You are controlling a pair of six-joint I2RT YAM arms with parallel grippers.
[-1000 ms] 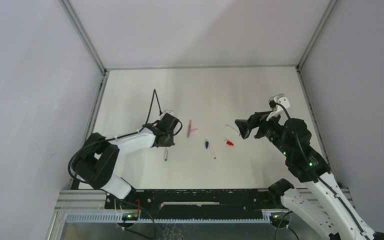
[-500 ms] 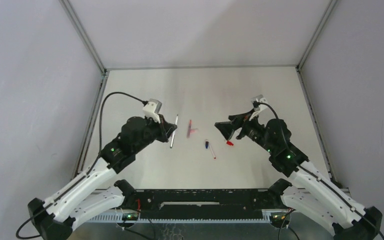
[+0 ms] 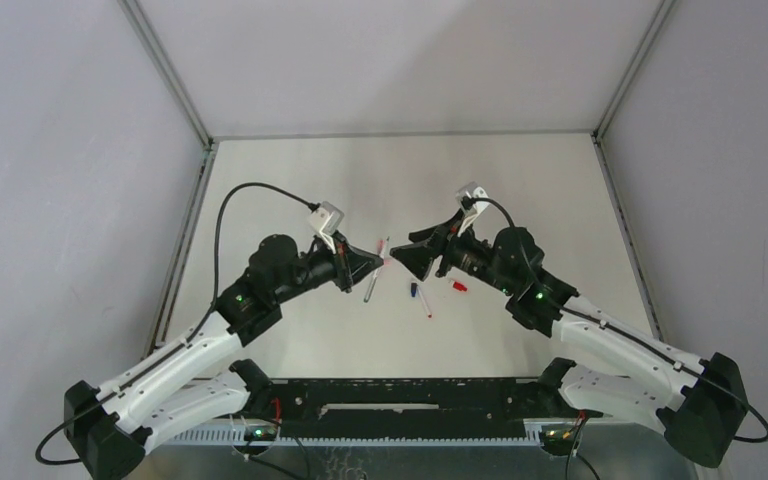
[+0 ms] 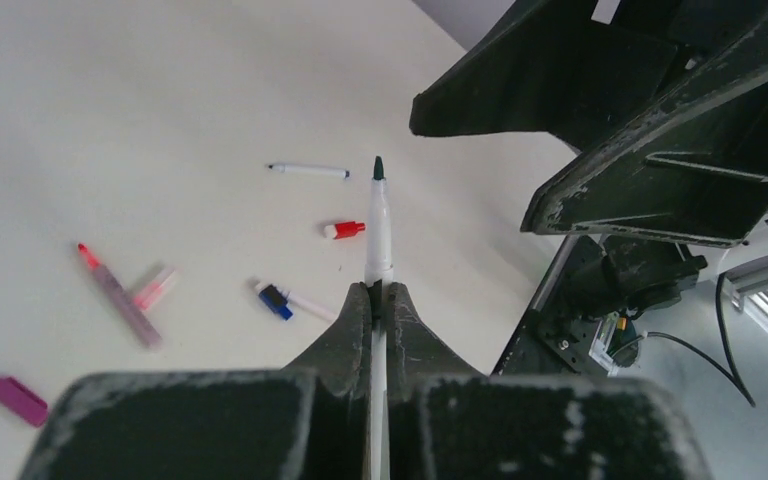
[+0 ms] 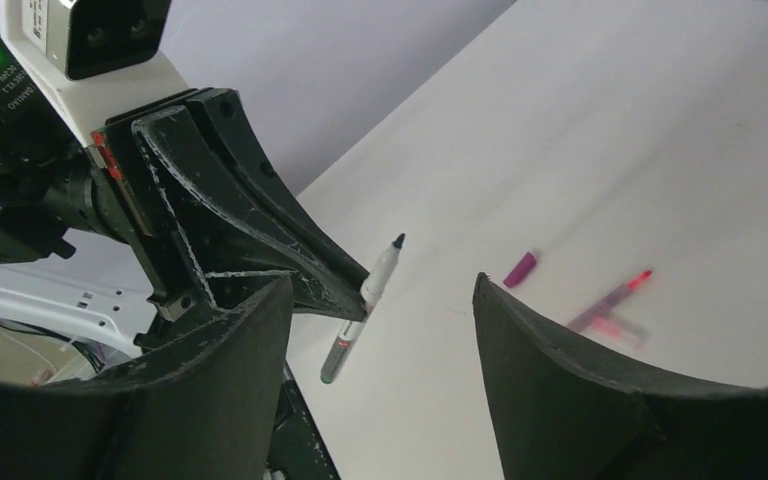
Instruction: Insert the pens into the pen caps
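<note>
My left gripper is shut on a white pen with a dark green tip, held off the table and pointing toward the far side. Facing it, my right gripper is open and holds nothing. Its fingers hang just beside the pen's tip. On the table lie a red cap, a blue cap at the end of a thin white pen, a pinkish-red pen, a pink cap, a magenta cap and another white pen.
The white tabletop is walled in by grey panels on the left, the back and the right. A black rail with the arm bases runs along the near edge. The left arm's cable loops above the table.
Both arms swung in toward the middle of the table. The left gripper lifted the pen and carried it rightward to face the right gripper, whose jaws have narrowed somewhat.
</note>
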